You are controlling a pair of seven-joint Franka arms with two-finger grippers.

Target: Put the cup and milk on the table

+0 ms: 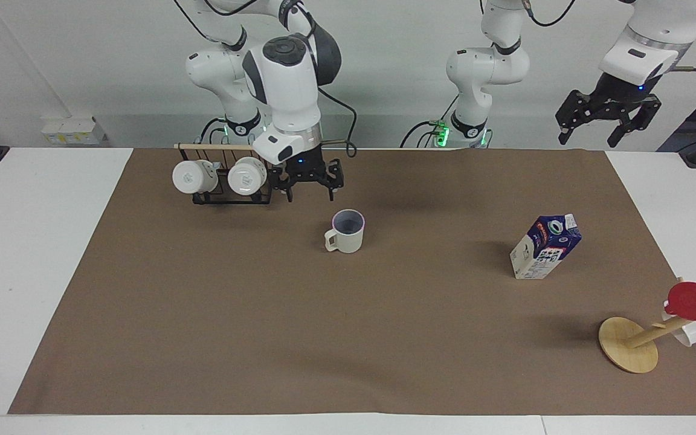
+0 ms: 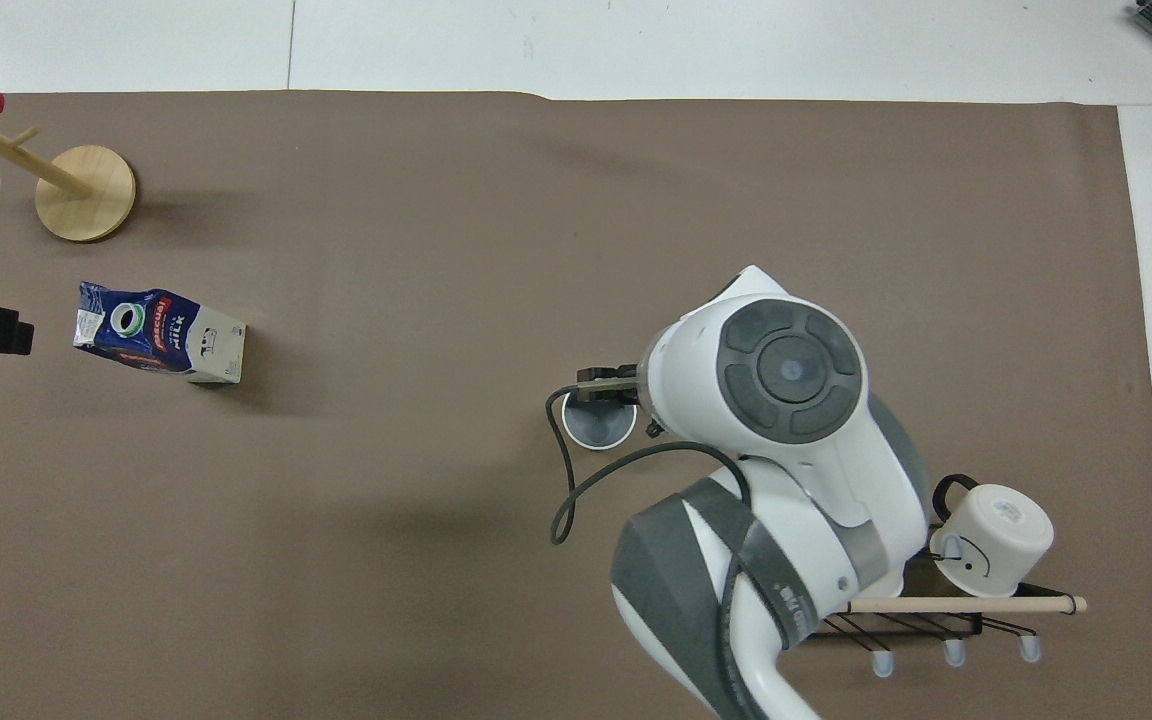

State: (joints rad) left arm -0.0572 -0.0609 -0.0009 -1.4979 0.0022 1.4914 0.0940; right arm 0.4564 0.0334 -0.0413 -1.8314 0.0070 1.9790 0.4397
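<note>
Overhead, the right arm (image 2: 786, 480) hides part of the cup (image 2: 591, 428) and most of one rack mug.

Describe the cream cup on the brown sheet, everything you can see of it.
The cup is a matte cream mug with a squarish loop handle, a grey-lavender inside and a faint pink rim. It stands upright and looks empty, on the brown sheet of the table, near the middle and farther from the robots than the mug rack. Nothing touches it; the right gripper is raised clear of it.
</note>
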